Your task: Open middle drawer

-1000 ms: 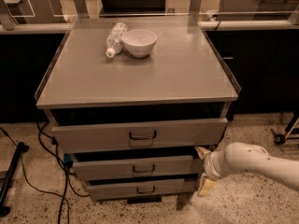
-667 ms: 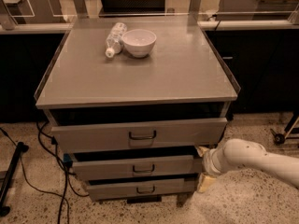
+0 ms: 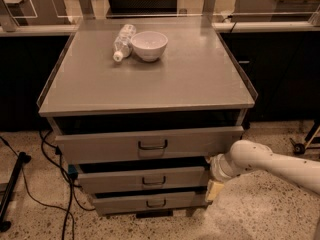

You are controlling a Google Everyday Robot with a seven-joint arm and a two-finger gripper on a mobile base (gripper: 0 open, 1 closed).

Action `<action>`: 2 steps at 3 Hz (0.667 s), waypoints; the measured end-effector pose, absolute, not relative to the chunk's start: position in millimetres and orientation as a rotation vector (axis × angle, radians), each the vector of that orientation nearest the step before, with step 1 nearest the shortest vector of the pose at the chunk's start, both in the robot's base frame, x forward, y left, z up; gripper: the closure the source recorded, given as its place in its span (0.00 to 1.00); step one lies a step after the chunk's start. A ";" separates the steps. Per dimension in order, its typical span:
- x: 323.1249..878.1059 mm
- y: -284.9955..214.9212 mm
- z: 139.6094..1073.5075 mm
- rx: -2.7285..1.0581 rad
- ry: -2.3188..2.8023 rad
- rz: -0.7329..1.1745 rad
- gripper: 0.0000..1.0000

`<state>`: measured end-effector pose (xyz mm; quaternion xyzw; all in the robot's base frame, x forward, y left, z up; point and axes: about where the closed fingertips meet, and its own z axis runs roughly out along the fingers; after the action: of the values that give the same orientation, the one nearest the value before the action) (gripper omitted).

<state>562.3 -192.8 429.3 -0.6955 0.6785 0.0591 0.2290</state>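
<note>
I see middle drawer [image 3: 145, 178], long axis left-right, front facing camera; gripper [image 3: 214, 183] at its right end, grip state indiscernible.

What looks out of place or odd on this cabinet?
The plastic bottle lies on its side beside the white bowl. The gripper is at the right end of the middle drawer, away from its handle.
</note>
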 end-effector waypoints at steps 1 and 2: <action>564.1 -185.8 414.1 -1.933 1.872 0.214 0.00; 564.0 -185.8 413.8 -1.933 1.873 0.215 0.00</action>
<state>564.0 -185.8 413.8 -0.6987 0.6767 0.0775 0.2190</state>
